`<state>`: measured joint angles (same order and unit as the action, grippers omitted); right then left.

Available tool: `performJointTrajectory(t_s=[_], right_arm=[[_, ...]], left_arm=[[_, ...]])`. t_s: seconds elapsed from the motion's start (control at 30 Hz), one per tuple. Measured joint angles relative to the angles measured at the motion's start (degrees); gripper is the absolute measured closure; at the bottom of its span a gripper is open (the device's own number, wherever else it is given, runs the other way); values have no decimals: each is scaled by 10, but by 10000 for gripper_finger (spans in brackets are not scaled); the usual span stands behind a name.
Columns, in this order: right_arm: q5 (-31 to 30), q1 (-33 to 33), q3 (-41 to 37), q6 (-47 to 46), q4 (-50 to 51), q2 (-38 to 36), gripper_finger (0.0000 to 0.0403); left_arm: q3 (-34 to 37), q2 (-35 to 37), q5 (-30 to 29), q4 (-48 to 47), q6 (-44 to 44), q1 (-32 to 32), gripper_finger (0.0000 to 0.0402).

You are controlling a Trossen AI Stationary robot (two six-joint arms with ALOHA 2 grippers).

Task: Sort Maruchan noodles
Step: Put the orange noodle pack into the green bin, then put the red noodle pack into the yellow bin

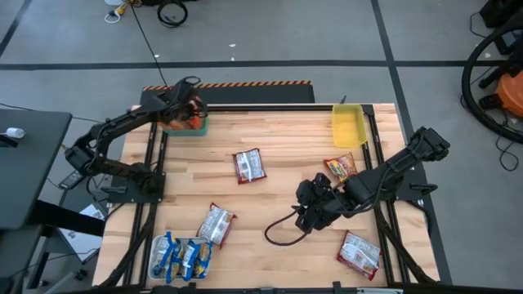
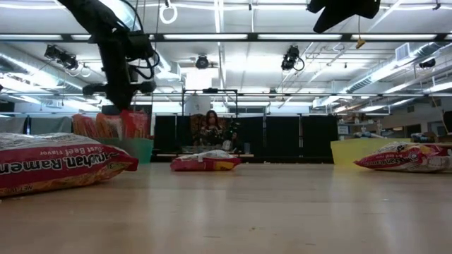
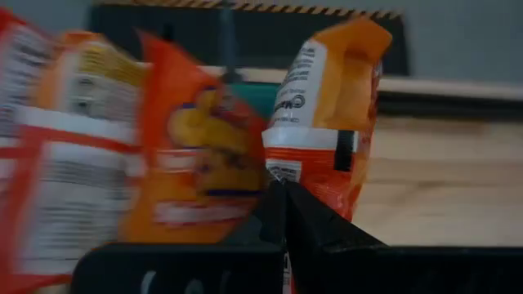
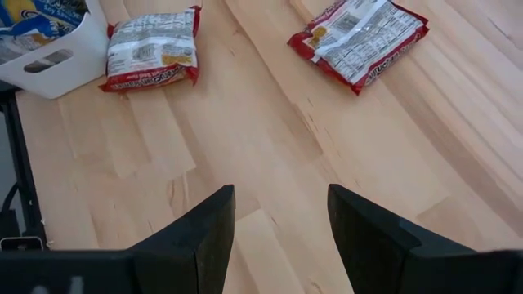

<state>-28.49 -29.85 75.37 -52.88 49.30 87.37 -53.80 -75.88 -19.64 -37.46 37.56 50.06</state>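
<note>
My left gripper (image 3: 282, 192) pinches an orange packet (image 3: 327, 122) upright over the teal tray (image 1: 186, 126), beside the other orange ones (image 3: 200, 147) standing there, so like goes with like. My right gripper (image 4: 280, 214) hovers over bare table (image 4: 270, 122), fingers spread and empty. Four red-and-white packets (image 1: 249, 165) lie scattered; blue ones fill the white tray (image 1: 161, 245). The tray's inside is mostly hidden behind packets.

A lab: ceiling strip lights (image 2: 296, 37), dark partitions (image 2: 282, 137), taped grey floor (image 1: 270, 33).
</note>
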Motion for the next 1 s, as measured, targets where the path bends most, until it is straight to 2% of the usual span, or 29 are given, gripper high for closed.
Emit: performJointTrajectory(t_s=[0.2,0.43,0.5,0.63,0.77,0.87,1.0], right_arm=[[-23,0,0,5,0,0,202],[-39,10,0,48,-6,5,201],[-46,17,-4,93,-21,15,201],[-45,38,-17,256,-81,49,201],[-25,84,-11,414,-155,113,201],[-3,124,11,479,-190,168,200],[-8,163,43,515,-204,233,184]], left_arm=[[1,0,-36,-75,-77,4,389],[-26,11,-9,-95,-128,-3,315],[-53,17,-2,-121,-144,-7,291],[-117,39,6,-174,-173,-19,256],[-167,82,78,-186,-191,-31,245],[-192,125,146,-180,-212,-42,245],[-202,193,181,-165,-231,-55,246]])
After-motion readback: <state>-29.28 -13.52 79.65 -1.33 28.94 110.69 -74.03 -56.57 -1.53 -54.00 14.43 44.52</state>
